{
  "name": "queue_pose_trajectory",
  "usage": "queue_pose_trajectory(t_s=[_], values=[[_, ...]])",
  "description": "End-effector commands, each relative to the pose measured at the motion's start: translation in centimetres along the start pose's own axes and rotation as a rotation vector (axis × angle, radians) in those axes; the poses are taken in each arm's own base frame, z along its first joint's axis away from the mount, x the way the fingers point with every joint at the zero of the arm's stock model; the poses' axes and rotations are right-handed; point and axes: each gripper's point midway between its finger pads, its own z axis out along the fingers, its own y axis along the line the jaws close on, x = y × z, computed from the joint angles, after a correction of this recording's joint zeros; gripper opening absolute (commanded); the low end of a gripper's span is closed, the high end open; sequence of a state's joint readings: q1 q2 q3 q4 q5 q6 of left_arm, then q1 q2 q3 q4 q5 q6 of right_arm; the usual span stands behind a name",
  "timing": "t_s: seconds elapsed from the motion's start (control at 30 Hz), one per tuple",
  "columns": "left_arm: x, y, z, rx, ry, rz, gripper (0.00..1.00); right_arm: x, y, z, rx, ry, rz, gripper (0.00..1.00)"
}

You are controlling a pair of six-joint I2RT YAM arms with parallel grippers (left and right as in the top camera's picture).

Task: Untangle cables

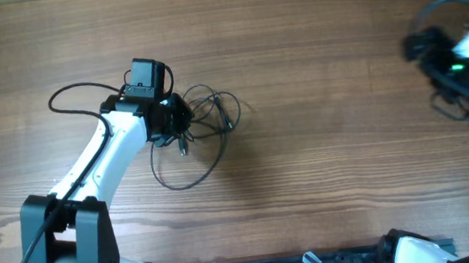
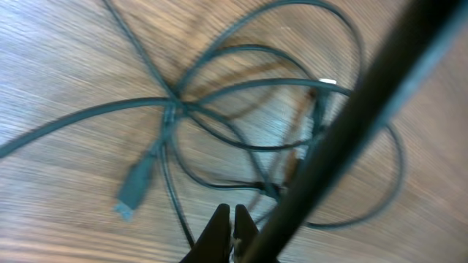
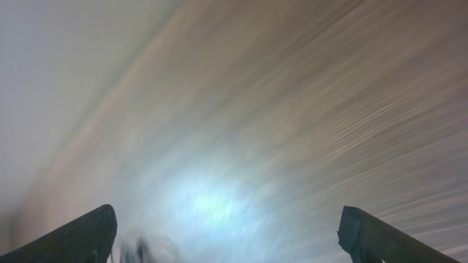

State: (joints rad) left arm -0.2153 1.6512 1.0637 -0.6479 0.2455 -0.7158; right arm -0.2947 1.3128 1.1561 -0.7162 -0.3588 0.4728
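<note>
Subject: the cables (image 1: pixel 192 125) (image 2: pixel 174 106), a loose tangle of very thin black wires lying on the wooden table (image 1: pixel 322 140), left of centre, with one wide loop trailing toward the near edge.
Handling, judged: light, limp and springy. A pull on one strand is likely to drag the whole knot across the smooth wood. The wires are too thin for a careless pinch to hold.
Where to take hold, judged: at a stiffer plug end, such as the flat plug (image 2: pixel 131 191), or on a free outer loop. The central crossing is a poor choice.
Left gripper (image 1: pixel 172 124) (image 2: pixel 231 225): directly over the tangle, fingertips pressed together. A strand runs just beside them, but whether it is pinched cannot be told.
Right gripper (image 1: pixel 423 44) (image 3: pixel 227 212): far off at the table's right side, fingers spread wide, holding nothing.
Count, cables: several overlapping strands. The exact number is not readable. At least two plug ends are visible.
Count, arms: two, each with one gripper.
</note>
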Motion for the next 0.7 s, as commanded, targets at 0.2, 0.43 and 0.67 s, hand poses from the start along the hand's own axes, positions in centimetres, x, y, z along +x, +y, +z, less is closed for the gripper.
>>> queue_pose_trajectory(t_s=[0.2,0.43,0.67], values=[[9.7,-17.5,-11.3,0.904,0.106,0.777,0.11,3.2,-1.6,3.2,0.213,0.022,-0.02,1.0],[9.3,-16.5,-7.1,0.535,-0.106,0.765,0.9,2.5,-3.2,2.8,0.257,-0.001,0.031,1.0],[4.5,-6.5,-4.6,0.066,-0.152,0.354,1.0,3.3,-3.7,2.6,0.278,0.047,-0.098,1.0]])
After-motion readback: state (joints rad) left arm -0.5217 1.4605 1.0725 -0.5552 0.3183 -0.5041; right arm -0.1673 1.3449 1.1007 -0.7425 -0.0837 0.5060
